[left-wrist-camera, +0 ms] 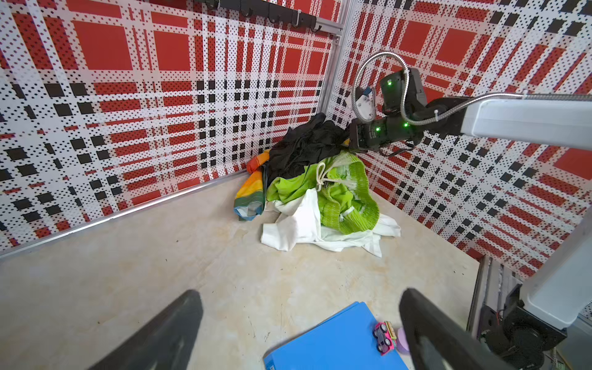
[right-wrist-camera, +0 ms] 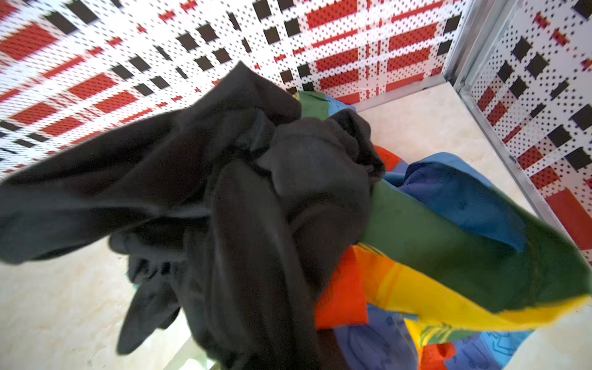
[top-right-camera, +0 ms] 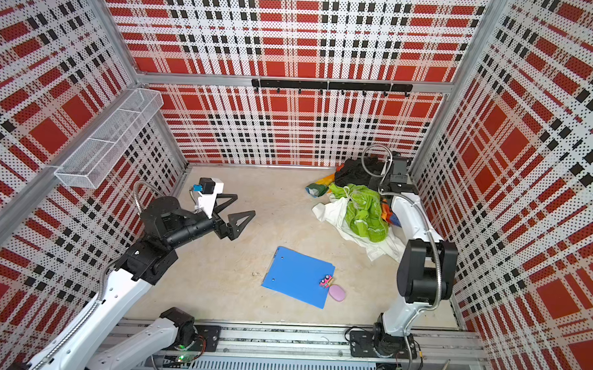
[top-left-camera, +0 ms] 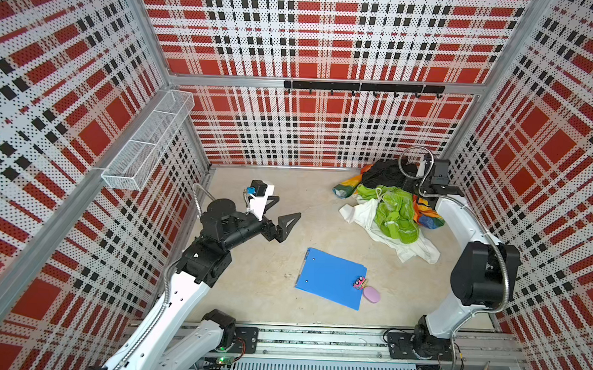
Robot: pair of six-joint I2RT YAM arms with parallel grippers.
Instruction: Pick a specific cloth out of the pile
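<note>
Two grippers: right gripper (left-wrist-camera: 352, 142) pinched shut, seemingly on black cloth (left-wrist-camera: 304, 144) at pile (top-left-camera: 390, 203) 12 o'clock; left gripper (top-left-camera: 288, 206) spread; next, that black cloth must be picked out

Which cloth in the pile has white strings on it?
The lime-green cloth: a knotted white string lies on it. The black cloth, the white cloth and the rainbow cloth show none.

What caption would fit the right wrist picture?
Close-up of a crumpled black cloth bunched in front of rainbow fabric.
</note>
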